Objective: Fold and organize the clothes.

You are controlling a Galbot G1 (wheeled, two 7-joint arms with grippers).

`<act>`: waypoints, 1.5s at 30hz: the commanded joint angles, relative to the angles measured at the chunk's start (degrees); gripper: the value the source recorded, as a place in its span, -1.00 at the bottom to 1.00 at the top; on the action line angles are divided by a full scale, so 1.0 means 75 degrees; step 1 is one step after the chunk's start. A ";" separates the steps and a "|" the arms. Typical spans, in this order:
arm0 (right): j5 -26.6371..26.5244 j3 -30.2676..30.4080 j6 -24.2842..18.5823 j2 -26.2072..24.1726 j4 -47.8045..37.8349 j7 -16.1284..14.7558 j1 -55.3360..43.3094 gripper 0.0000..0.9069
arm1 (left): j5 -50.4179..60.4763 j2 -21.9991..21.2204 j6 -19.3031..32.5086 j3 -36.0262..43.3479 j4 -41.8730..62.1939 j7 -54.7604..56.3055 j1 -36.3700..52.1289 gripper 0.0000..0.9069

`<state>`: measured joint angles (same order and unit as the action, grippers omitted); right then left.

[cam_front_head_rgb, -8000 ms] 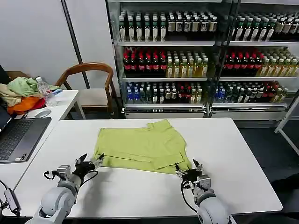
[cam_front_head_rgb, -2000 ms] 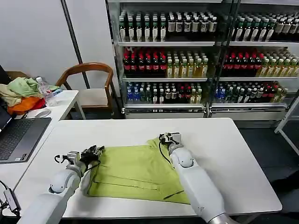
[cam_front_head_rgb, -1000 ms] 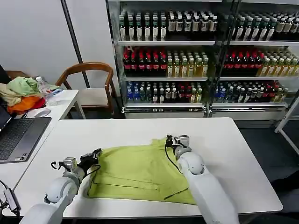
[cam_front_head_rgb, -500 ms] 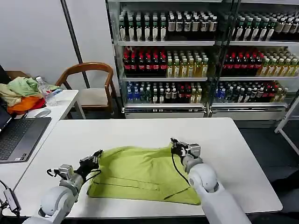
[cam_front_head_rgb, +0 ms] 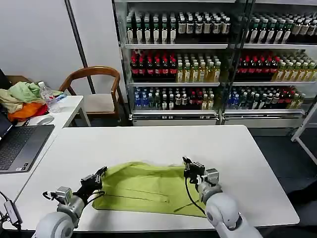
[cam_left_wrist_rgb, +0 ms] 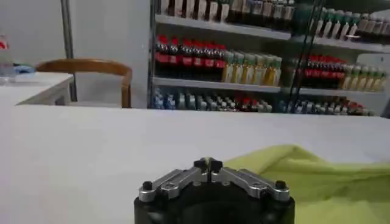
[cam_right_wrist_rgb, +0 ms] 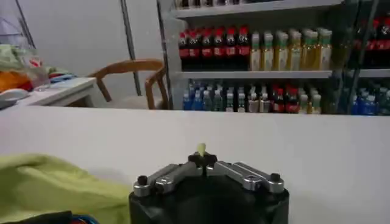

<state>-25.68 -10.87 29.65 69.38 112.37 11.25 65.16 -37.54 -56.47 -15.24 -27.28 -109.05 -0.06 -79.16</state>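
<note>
T-shirt point(cam_front_head_rgb: 148, 187) corners lie pinched in both jaws.

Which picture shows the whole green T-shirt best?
The head view. There the whole T-shirt is in view, partly on the white table, its far edge held up between the two grippers. The left wrist view catches just one rumpled part, and the right wrist view a corner plus a tiny pinched bit.

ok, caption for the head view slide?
Both grippers, left and right, pinch the green T-shirt's far edge above the white table.
</note>
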 commanded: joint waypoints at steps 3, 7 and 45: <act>0.0390 -0.0120 -0.0043 -0.0126 0.0433 -0.0041 0.0703 -1.00 | 0.0207 -0.0034 0.0032 -0.0264 -0.0143 -0.0080 -0.0523 -0.91; 0.0628 -0.0156 -0.0122 -0.0137 0.0281 -0.0093 0.0730 -1.00 | 0.0146 0.0038 0.0074 -0.0360 0.0137 -0.0170 -0.0464 -0.91; 0.1649 -0.0723 -0.0723 -0.0332 0.1463 -0.0460 0.2158 1.00 | -0.0166 -0.0827 -0.0744 0.0997 -0.0942 0.4051 -0.0472 1.00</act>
<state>-14.98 -14.78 25.30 66.81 120.18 8.11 77.91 -36.50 -58.69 -19.10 -25.46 -115.41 14.56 -83.49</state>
